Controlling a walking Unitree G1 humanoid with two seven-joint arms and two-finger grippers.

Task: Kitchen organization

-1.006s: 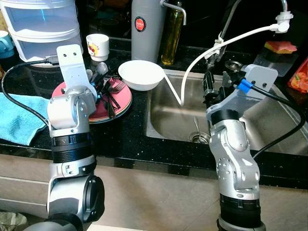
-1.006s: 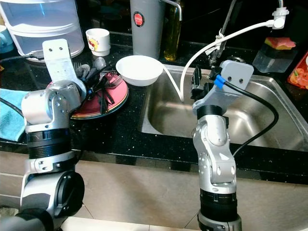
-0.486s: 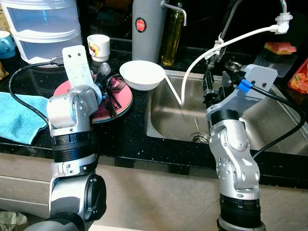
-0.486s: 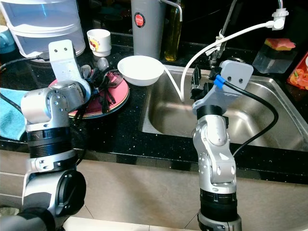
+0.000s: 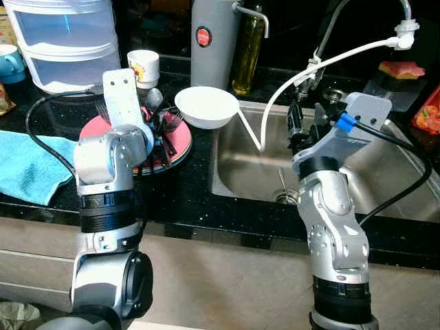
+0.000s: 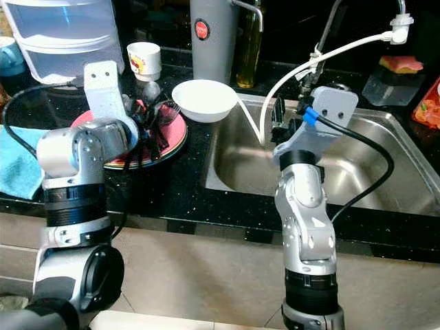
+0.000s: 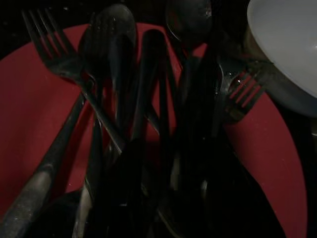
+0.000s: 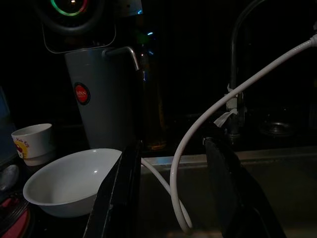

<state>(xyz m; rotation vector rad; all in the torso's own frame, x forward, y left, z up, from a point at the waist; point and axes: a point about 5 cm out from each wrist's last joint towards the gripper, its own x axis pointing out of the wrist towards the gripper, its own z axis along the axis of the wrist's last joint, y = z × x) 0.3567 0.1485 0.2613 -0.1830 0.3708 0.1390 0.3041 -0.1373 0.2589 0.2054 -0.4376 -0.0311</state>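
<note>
Black speckled counter (image 5: 185,196) with a stainless sink (image 5: 385,182) set into it on the robot's right.

Red plate (image 5: 180,141) sits on the counter left of the sink, carrying a heap of cutlery: forks (image 7: 49,47) and spoons (image 7: 190,22), handles overlapping, tines and bowls pointing toward the back wall. A white bowl (image 5: 206,107) rests just beside the plate, at the sink's back-left corner (its rim overlaps the plate edge in the left wrist view).

Left gripper (image 5: 157,124) is down over the cutlery heap on the plate, fingers in among the handles. The left wrist view is too dark to separate fingers from utensils, so I cannot tell how far apart the fingers are or whether they have hold of anything.

Right gripper (image 8: 171,193) hovers at the sink's left-back corner, pointing toward the back wall. Its two black fingers (image 8: 119,193) stand well apart and hold nothing; a white hose (image 5: 330,55) loops down between them into the basin.

Behind the bowl: grey thermos jug (image 5: 212,41) with a red round badge, a bottle of yellow oil (image 5: 245,51), a small white printed cup (image 5: 144,67). Clear plastic drawer unit (image 5: 62,41) at back left. Blue towel (image 5: 31,172) on the counter left of the plate. A spoon (image 5: 280,184) lies in the sink near the drain.
</note>
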